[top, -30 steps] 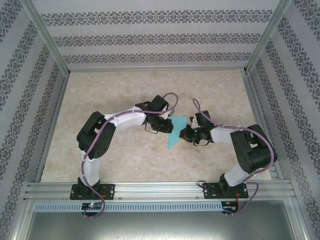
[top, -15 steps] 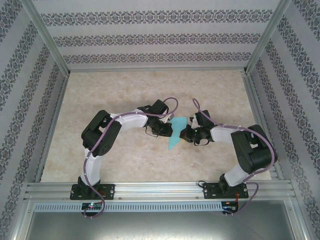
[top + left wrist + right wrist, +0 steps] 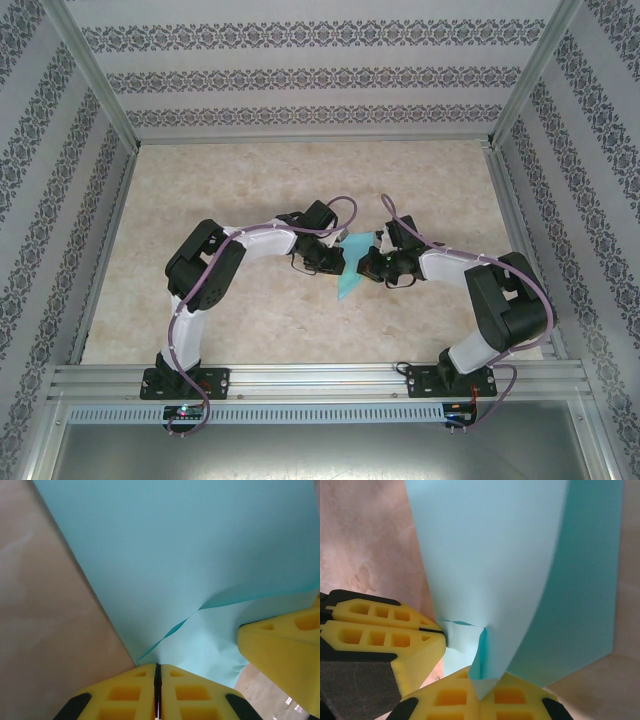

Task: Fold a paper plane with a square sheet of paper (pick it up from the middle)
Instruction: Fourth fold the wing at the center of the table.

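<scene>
The left gripper has lowered to the paper since 1 second ago; the right has barely moved. Left gripper [image 3: 157,670] and right gripper [image 3: 480,692], jaws together, each clamp an edge of the thin light-cyan folded paper sheet [image 3: 190,555] at the middle of the beige marbled table [image 3: 250,320].

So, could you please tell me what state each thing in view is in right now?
paper: folded into overlapping layers, pinched by both grippers.
left gripper: shut on the paper's edge.
right gripper: shut on a folded tip of the paper.
</scene>
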Available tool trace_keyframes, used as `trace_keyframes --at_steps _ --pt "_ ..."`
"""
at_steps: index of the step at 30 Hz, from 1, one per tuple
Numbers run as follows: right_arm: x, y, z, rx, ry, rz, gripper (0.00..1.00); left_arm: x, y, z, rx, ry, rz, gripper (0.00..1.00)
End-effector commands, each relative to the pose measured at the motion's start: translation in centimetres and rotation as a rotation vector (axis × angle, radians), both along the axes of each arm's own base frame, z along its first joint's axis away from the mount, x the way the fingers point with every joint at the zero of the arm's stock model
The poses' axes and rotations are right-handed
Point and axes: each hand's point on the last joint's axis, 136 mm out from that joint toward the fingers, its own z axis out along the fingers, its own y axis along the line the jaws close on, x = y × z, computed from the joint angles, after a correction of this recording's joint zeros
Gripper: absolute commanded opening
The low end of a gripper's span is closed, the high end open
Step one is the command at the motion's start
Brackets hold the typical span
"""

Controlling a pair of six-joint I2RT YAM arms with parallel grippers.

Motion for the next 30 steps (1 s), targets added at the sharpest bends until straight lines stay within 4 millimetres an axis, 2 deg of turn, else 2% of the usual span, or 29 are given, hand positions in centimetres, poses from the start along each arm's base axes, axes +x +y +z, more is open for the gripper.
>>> trace_keyframes --at_steps 1,17,23,30 --pt "0.4 0.7 0.9 -0.014 -0.031 0.027 0.02 -0.7 0.6 -2.4 0.06 0.009 -0.028 0.12" --pt "1.2 2.8 1.6 0.114 -0.018 0.002 0.03 -1.1 1.0 -2.9 0.061 0.011 -0.034 0.11" --pt "1.2 2.6 1.9 0.138 -0.019 -0.015 0.03 -1.3 1.4 -3.2 0.067 0.012 -0.034 0.11" --pt "0.5 1.3 1.6 0.062 -0.021 -0.008 0.16 -1.3 1.5 -3.3 0.063 0.014 -0.032 0.11"
